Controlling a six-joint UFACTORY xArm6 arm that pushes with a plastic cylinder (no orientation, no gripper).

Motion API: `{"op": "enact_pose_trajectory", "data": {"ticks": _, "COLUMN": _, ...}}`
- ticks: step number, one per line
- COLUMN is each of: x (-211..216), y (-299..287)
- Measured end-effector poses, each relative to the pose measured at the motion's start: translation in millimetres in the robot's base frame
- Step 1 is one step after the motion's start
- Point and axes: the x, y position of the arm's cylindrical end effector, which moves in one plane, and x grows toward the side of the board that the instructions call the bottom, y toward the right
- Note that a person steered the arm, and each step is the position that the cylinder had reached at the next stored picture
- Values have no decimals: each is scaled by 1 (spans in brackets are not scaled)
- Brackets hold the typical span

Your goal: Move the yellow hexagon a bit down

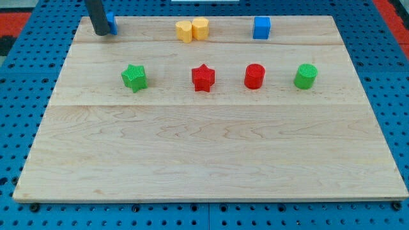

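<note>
The yellow hexagon (200,28) stands near the view's top centre on the wooden board (204,153). A yellow heart-shaped block (184,30) touches its left side. My tip (101,32) is at the view's top left, far left of the hexagon. It stands right against a blue block (111,23), which the rod partly hides.
A blue cube (261,28) sits at the top right. Below, a row runs left to right: green star (134,78), red star (203,78), red cylinder (254,76), green cylinder (306,76). Blue pegboard surrounds the board.
</note>
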Motion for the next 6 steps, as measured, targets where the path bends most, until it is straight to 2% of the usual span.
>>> {"op": "enact_pose_trajectory", "data": {"ticks": 1, "x": 0, "y": 0}}
{"op": "enact_pose_trajectory", "data": {"ticks": 2, "x": 53, "y": 28}}
{"op": "enact_pose_trajectory", "data": {"ticks": 3, "x": 79, "y": 65}}
{"op": "enact_pose_trajectory", "data": {"ticks": 4, "x": 79, "y": 107}}
{"op": "enact_pose_trajectory", "data": {"ticks": 6, "x": 19, "y": 116}}
